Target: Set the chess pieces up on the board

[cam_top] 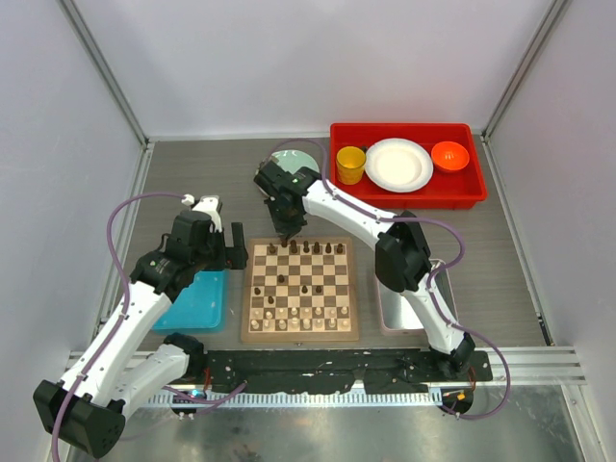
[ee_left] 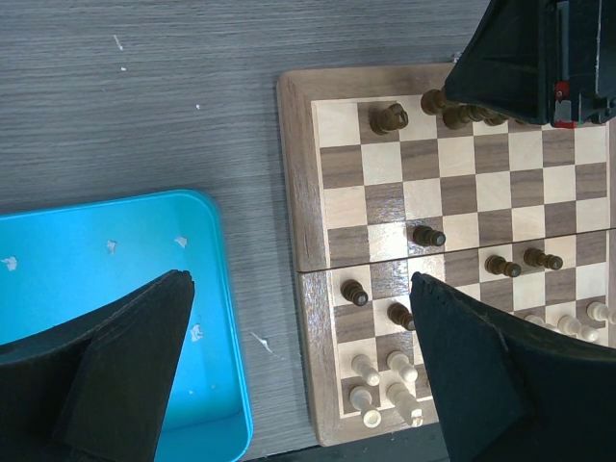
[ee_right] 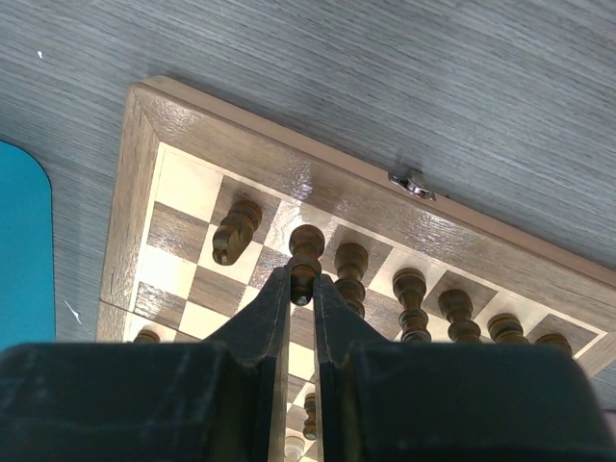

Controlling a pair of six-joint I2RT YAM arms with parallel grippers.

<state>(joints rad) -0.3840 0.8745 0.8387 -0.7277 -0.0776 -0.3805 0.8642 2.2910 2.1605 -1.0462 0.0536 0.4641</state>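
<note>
The right tool (ee_right: 301, 289) is pinched on a dark piece (ee_right: 306, 245) at the board's (ee_right: 289, 164) far row, between a dark knight (ee_right: 234, 231) on its left and more dark pieces (ee_right: 414, 289) on its right. A metal clasp (ee_right: 412, 181) sits on the far border.

Red bin (cam_top: 404, 200) at far right holding yellow cup (cam_top: 350, 165), white plate (cam_top: 398, 165), orange bowl (cam_top: 449, 156); blue tray (cam_top: 202, 303) near left.

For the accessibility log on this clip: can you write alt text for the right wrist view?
The right hand pinches a dark chess piece in the edge row of the board, beside a dark knight. More dark pieces line the row to its right; a blue tray corner shows at the left edge.
</note>
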